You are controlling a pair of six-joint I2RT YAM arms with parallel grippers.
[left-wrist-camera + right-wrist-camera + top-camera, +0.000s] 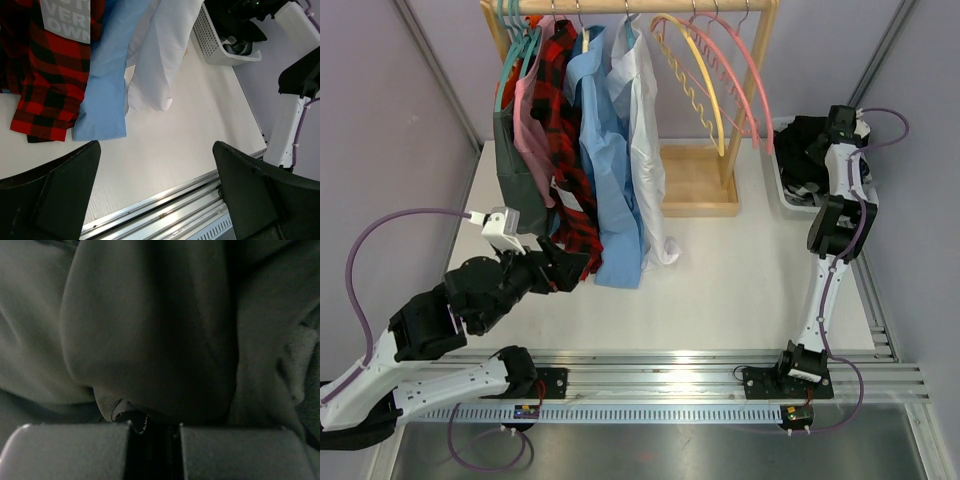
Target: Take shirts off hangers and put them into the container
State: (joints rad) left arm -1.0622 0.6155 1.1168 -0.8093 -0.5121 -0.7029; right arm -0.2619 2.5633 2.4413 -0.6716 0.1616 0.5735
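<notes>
White table (pixel 740 280) fills the floor of the scene, boxed in by pale lilac walls. At its far side stands the wooden rail frame (pixel 700 190), where five shirts hang crowded to the left: dark grey shirt (pixel 515 180), pink shirt (pixel 532 130), red-and-black check shirt (pixel 570 190), light blue shirt (pixel 615 200) and white shirt (pixel 645 150). The white basket (pixel 782 190) sits at the far right and holds dark cloth. Bare yellow hanger (pixel 705 80) and pink hangers (pixel 745 70) hang on the right of the rail. The left gripper (pixel 156 150) gapes wide, high above the table near the check shirt's hem. The right gripper (pixel 152 432), down in the basket, is pinched narrow on a fold of the dark shirt (pixel 150 340).
</notes>
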